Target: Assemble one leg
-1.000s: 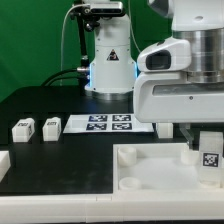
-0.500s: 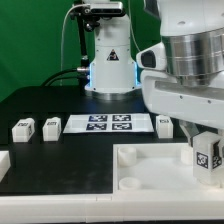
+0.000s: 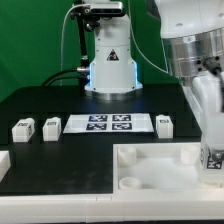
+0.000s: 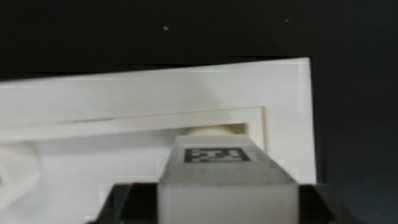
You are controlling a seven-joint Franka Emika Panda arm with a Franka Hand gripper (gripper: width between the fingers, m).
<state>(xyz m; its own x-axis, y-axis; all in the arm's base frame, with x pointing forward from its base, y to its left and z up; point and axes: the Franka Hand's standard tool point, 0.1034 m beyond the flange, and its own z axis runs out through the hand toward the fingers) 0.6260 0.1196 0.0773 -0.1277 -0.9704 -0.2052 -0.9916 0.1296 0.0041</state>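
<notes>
My gripper (image 3: 212, 160) is shut on a leg (image 3: 213, 160), a small white block with a black-and-white tag, and holds it over the right part of the large white tray-like part (image 3: 150, 170). In the wrist view the held leg (image 4: 219, 170) sits between my dark fingers (image 4: 128, 205) above the tray's inner corner (image 4: 222, 128). Three more legs lie on the black table: two at the exterior view's left (image 3: 23, 128) (image 3: 50, 127) and one right of the marker board (image 3: 165, 123).
The marker board (image 3: 108, 123) lies at mid-table in front of the robot base (image 3: 108, 70). A white part edge (image 3: 3, 160) shows at the exterior view's far left. A round socket (image 3: 130, 183) sits in the tray's near left corner.
The arm has turned and moved toward the exterior view's right, and the held leg has turned at the same height over the tray's right side.
</notes>
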